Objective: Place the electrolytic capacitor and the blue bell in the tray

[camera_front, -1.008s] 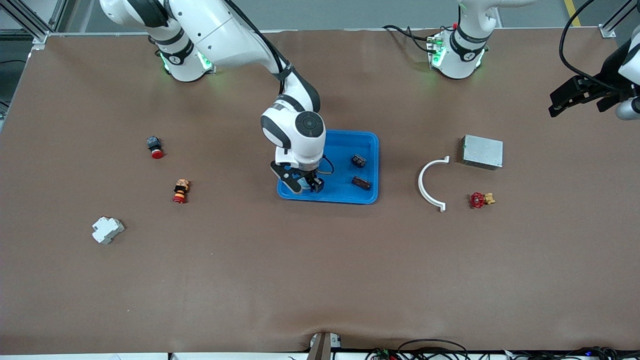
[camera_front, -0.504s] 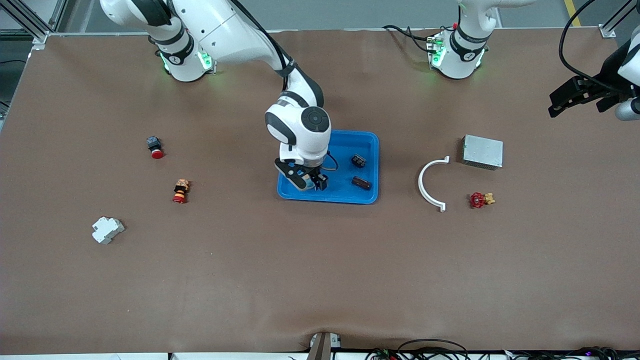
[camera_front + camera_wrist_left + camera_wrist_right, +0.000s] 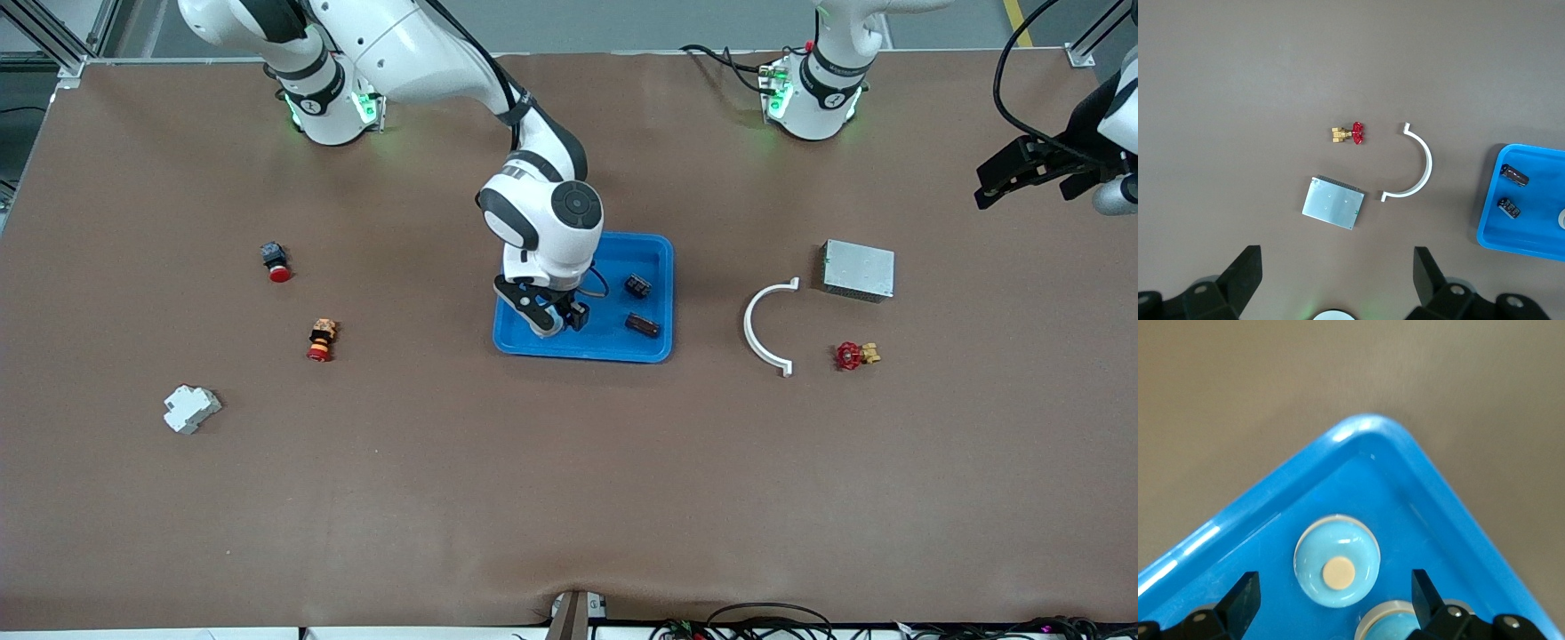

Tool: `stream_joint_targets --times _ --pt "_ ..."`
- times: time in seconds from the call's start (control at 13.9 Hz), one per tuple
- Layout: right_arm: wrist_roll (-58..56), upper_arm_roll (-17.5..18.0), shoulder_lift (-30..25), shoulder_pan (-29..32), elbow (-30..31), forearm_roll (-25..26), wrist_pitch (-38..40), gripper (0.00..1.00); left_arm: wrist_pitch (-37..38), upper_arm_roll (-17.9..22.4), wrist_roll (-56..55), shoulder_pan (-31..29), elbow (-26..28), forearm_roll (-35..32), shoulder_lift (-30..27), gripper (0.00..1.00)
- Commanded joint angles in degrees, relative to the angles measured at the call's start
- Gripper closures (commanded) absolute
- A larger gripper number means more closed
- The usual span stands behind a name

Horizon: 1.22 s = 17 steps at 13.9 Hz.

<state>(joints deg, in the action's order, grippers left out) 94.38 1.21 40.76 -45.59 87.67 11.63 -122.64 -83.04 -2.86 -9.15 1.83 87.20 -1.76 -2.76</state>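
The bright blue tray (image 3: 622, 352) lies mid-table. My right gripper (image 3: 556, 321) hangs open just above its corner toward the right arm's end, nearer the front camera. In the right wrist view the light blue bell (image 3: 1337, 569) with a cream button lies in that corner of the tray (image 3: 1365, 427), between my open right gripper's (image 3: 1335, 588) fingers and free of them. A second light blue round piece (image 3: 1395, 623) lies beside it. The dark electrolytic capacitor (image 3: 642, 325) lies in the tray. My left gripper (image 3: 989, 188) waits open, high over the left arm's end of the table.
A small black part (image 3: 637, 285) also lies in the tray. A white curved bracket (image 3: 765, 327), grey metal box (image 3: 858, 269) and red valve (image 3: 851, 356) lie toward the left arm's end. Two red-capped buttons (image 3: 276, 260) (image 3: 320, 340) and a white block (image 3: 189, 408) lie toward the right arm's end.
My right gripper has risen a little over the tray. The left arm has not moved.
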Motion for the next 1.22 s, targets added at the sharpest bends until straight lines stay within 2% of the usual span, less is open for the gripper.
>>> stream_joint_targets --times 0.0,0.65,1.15 --pt "-7.16 0.37 -3.48 3.48 0.48 -0.46 2.75 0.0 0.34 -0.3 -0.79 -0.07 -0.28 0.09 0.03 0.0" --pt "-40.3 0.28 -12.8 17.27 1.27 -2.05 14.97 0.0 0.34 -0.3 -0.79 0.02 -0.28 0.09 0.03 0.0" --pt "-61.48 0.28 -24.84 26.77 11.46 -2.23 15.15 0.0 0.43 -0.39 -0.79 0.02 -0.19 0.18 0.03 0.0"
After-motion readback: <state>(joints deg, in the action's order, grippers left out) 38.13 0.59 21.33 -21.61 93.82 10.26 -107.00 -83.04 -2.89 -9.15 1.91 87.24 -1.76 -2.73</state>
